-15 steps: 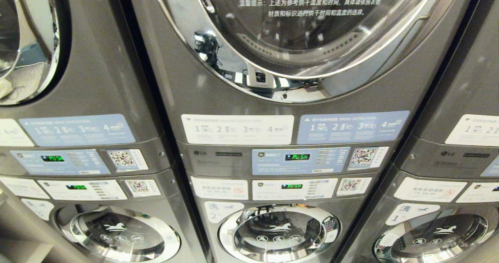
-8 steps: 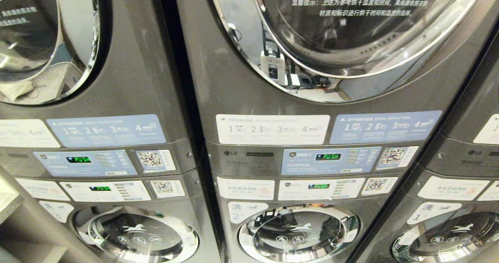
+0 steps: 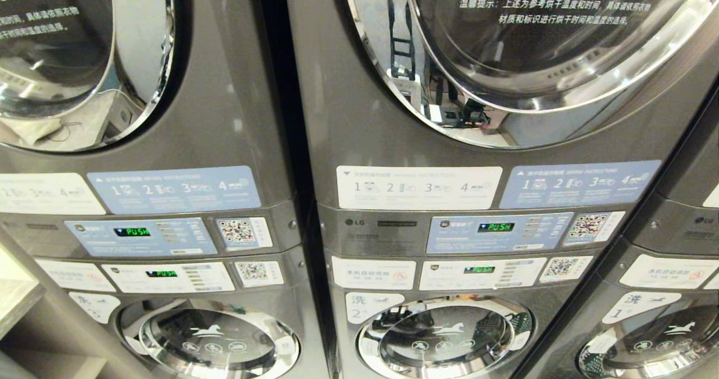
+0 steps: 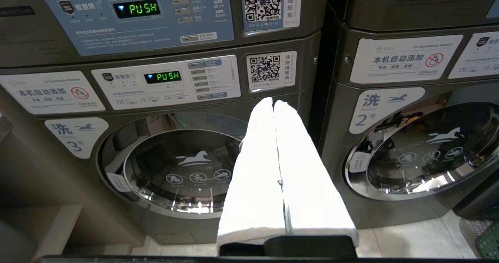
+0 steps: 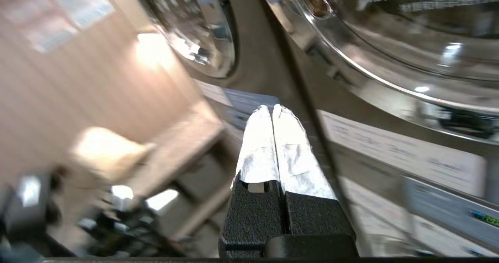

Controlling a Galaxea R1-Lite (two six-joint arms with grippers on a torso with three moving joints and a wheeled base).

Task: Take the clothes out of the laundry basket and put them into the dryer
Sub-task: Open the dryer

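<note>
Stacked grey laundry machines are seen filling the head view, with neither arm caught in it. The upper dryer of the middle stack is shown with its chrome-ringed glass door shut, white printed text running across the glass. Below the door, a white instruction sticker and a blue one are set side by side, and under them a control panel is lit with a green "PUSH" readout. A second lit panel is seen beneath, above the round door of the lower washer. The stack to the left is arranged the same way, and a third stack is cut off at the right edge.

The left gripper is pictured from its wrist camera with its two white-wrapped fingers pressed together, nothing between them, held in front of the gap between washers marked 3 and 2. A corner of a green laundry basket is glimpsed on the tiled floor at the lower right edge of that view; no clothes can be made out in it.

The right gripper is likewise shown with its fingers together and empty, raised close to the dryer front beside the chrome door ring, in a blurred frame.
</note>
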